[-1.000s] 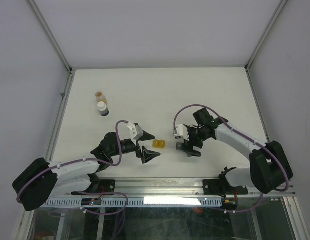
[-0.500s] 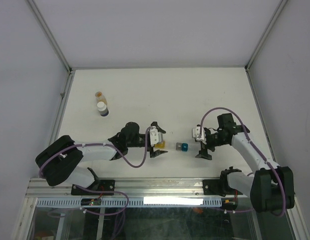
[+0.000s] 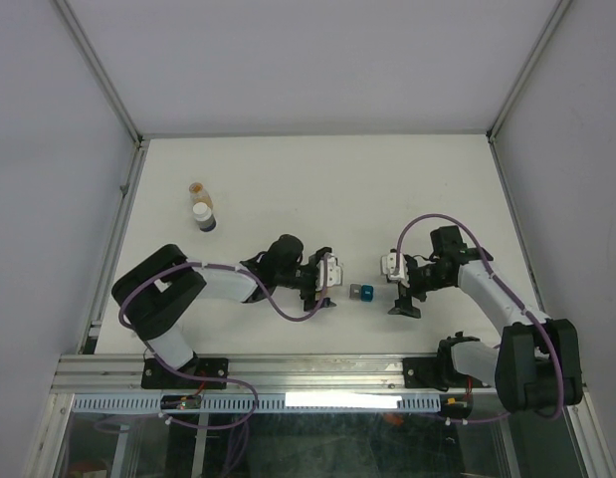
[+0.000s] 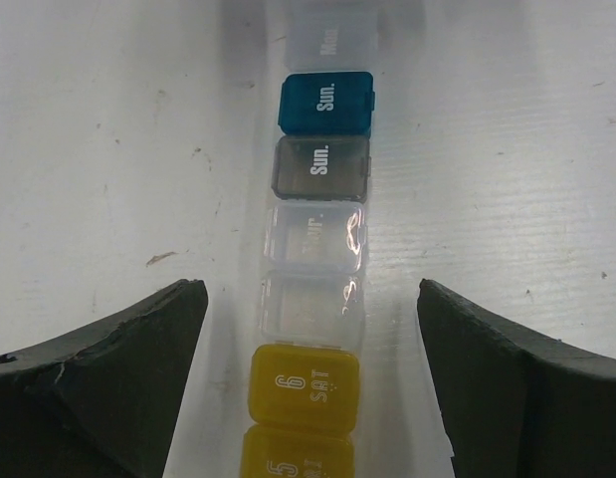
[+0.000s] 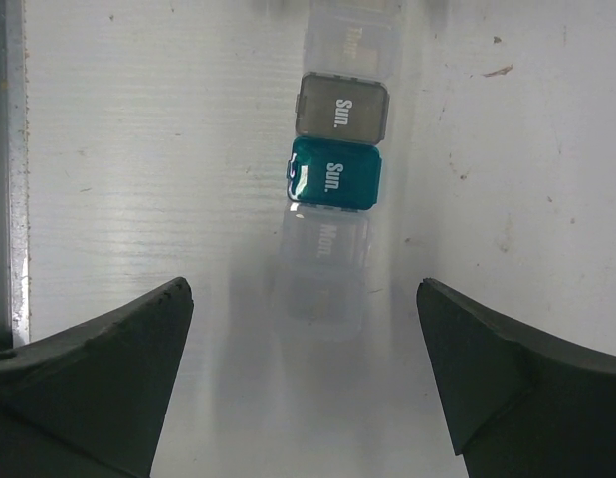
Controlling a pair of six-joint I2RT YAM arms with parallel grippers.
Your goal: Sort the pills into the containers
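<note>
— A white worktop [image 3: 288,189] inside pale walls. Where's the narrow plastic strip of square lidded compartments [image 4: 317,249]?

— Flat between the arms. The left claw [image 4: 309,289] gapes wide around its yellow end and the right claw [image 5: 305,289] is spread around its clear end. Neither touches it.

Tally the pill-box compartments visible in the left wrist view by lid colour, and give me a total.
clear compartments: 3
yellow compartments: 2 (the nearer one is cut off by the frame edge)
teal compartment: 1
smoky grey compartment: 1
Total: 7
</note>
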